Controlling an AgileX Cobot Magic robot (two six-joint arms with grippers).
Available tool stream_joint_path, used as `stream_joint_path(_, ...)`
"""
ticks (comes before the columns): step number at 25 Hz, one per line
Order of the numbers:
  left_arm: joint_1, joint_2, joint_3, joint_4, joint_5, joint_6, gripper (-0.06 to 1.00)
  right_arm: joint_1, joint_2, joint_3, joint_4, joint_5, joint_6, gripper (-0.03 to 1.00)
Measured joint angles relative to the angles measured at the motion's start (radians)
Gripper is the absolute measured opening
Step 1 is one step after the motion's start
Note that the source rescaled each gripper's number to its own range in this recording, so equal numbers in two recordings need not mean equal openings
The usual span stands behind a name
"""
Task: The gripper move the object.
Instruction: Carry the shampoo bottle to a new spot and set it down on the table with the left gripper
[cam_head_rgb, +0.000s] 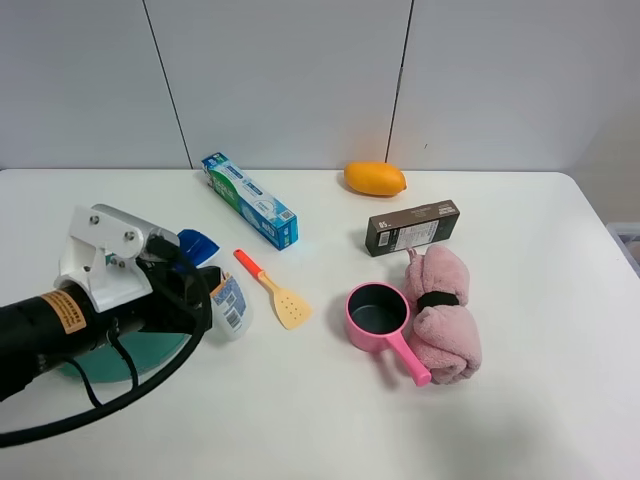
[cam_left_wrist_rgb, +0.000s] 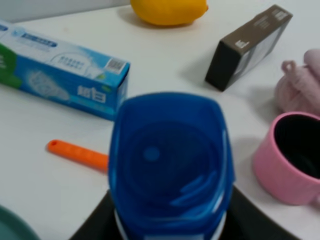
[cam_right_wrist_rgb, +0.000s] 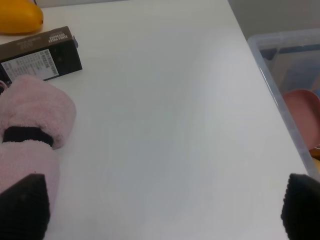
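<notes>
The small white bottle (cam_head_rgb: 228, 302) with a dark blue cap (cam_head_rgb: 198, 245) and a blue-orange label is at the left of the table. My left gripper (cam_head_rgb: 205, 290), white with black fingers, is shut on it. The bottle is tilted, and I cannot tell whether it touches the table. In the left wrist view the blue cap (cam_left_wrist_rgb: 170, 160) fills the middle, with a black finger (cam_left_wrist_rgb: 92, 227) on each side. My right gripper (cam_right_wrist_rgb: 160, 207) is open and empty over bare table by the pink towel (cam_right_wrist_rgb: 30, 130). It is out of the exterior high view.
A teal plate (cam_head_rgb: 135, 355) lies under my left arm. A toothpaste box (cam_head_rgb: 248, 199), an orange spatula (cam_head_rgb: 273, 288), a pink pot (cam_head_rgb: 380, 315), the pink towel (cam_head_rgb: 442, 315), a dark box (cam_head_rgb: 412, 227) and a mango (cam_head_rgb: 375, 178) are on the table. A clear bin (cam_right_wrist_rgb: 290, 80) stands off the right edge.
</notes>
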Motion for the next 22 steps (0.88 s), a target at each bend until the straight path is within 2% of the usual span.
stream_joint_path(5, 0.0, -0.001, -0.165, 0.048, 0.21, 0.009, 0.0, 0.0, 0.0, 0.0, 0.0, 0.0, 0.0, 1.0)
stream_joint_path(9, 0.0, -0.001, -0.284, 0.091, 0.3, 0.043, 0.0, 0.0, 0.0, 0.0, 0.0, 0.0, 0.0, 1.0)
stream_joint_path(15, 0.003, 0.04, -0.411, 0.111, 0.35, 0.07, 0.0, 0.0, 0.0, 0.0, 0.0, 0.0, 0.0, 1.0)
stream_joint_path(22, 0.048, 0.202, -0.56, 0.178, 0.367, 0.085, 0.0, 0.0, 0.0, 0.0, 0.0, 0.0, 0.0, 1.0)
